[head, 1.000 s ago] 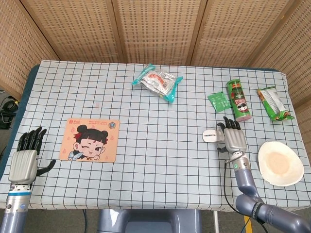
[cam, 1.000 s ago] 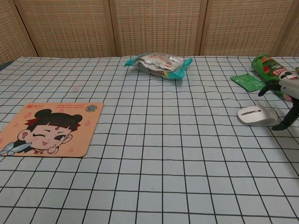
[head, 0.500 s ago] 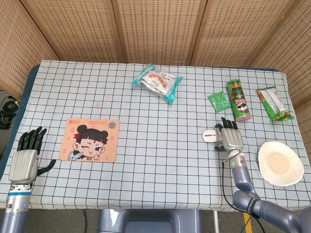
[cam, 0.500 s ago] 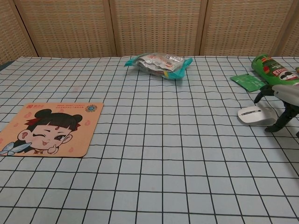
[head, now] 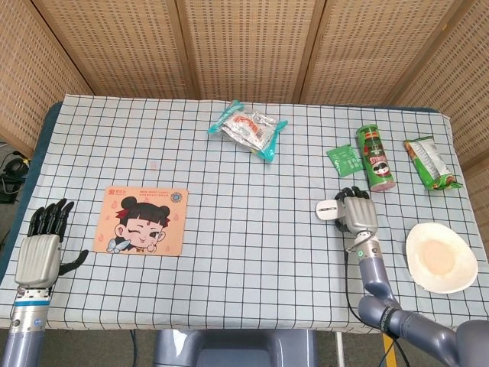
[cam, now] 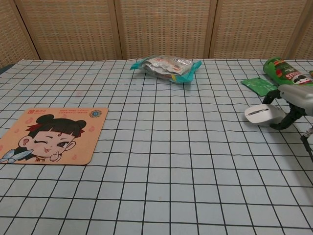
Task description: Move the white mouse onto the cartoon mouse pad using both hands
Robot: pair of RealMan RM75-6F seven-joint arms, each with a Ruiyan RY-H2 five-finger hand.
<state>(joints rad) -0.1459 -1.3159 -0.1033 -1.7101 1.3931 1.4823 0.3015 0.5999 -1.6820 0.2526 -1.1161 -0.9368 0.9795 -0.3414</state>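
The white mouse point(head: 328, 207) point(cam: 260, 114) lies right of the table's middle. My right hand point(head: 357, 215) point(cam: 292, 100) has its fingers curled around the mouse's right end and grips it. Far to the left, the cartoon mouse pad point(head: 142, 220) point(cam: 49, 134) lies flat on the checked cloth with nothing on it. My left hand point(head: 42, 248) hovers by the table's front left corner, left of the pad, fingers spread and holding nothing. The chest view does not show it.
A teal snack bag point(head: 248, 128) point(cam: 166, 64) lies at the back centre. A green crisps can point(head: 376, 157), a green sachet point(head: 344, 160) and a green packet point(head: 432, 162) lie behind the mouse. A white plate point(head: 441, 257) sits at the front right.
My right hand slid left onto the mouse and curled its fingers around it. The mouse shifted slightly left and away from me. The left hand stayed still.
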